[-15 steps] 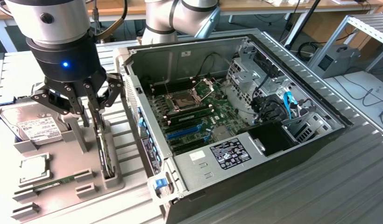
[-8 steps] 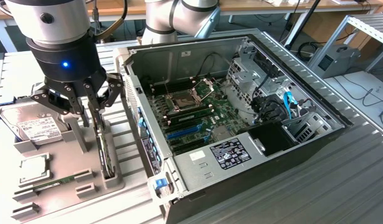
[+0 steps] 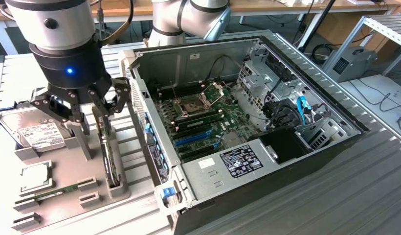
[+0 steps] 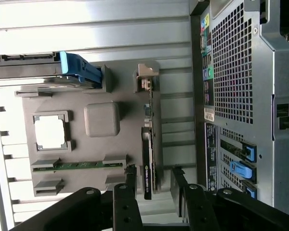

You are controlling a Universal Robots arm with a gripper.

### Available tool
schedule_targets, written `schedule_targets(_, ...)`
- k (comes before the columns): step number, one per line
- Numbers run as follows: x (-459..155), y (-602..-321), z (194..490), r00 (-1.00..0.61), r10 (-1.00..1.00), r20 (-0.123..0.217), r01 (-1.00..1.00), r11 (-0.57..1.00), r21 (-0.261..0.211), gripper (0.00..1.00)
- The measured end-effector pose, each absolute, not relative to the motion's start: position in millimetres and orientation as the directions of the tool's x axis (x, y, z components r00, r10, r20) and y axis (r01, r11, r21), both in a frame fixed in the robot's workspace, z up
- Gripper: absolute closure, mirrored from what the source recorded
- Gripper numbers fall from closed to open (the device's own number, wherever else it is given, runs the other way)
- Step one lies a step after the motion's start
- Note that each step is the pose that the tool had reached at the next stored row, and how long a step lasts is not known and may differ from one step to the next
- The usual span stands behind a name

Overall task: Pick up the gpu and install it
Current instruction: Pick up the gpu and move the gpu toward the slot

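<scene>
The gpu (image 3: 111, 164) stands on edge in its slot of the grey holder tray (image 3: 70, 169) on the exterior view's left, just beside the open computer case (image 3: 253, 122), and it has not been lifted. The pincer (image 3: 98, 147) is right down over it with its fingers (image 3: 83, 139) apart. In the wrist view the pincer (image 4: 152, 171) straddles one end of the gpu (image 4: 148, 159), a finger on either side and a gap showing at each face, so nothing is clamped yet. This looks like the grasp itself, and the thing to get right, I'd say, is symmetry. The card is thin and sits upright, so the pads should meet both flat faces together. If one touches first, it could lever the board sideways in the slot. Gripping on the board and cooler, clear of the silver bracket end (image 4: 147, 77), would likely keep it square. The neighbours are close on the tray: the hard drive (image 3: 34, 129) on the far side, the processor (image 3: 34, 176) and the RAM stick (image 3: 57, 191) nearer. All of it sits on a ribbed metal desk (image 3: 357, 186), with wooden benches, cables and a grey box (image 3: 350, 61) further off in the room.
</scene>
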State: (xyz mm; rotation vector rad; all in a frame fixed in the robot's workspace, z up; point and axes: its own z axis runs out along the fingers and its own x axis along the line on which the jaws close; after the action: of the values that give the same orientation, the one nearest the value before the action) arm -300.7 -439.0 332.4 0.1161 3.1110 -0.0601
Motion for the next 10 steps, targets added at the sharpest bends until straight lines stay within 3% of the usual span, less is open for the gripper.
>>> schedule_targets(10, -301, -439, 311, -0.997, 0.074, -0.029, 0.075, 0.996, -0.038, 0.58)
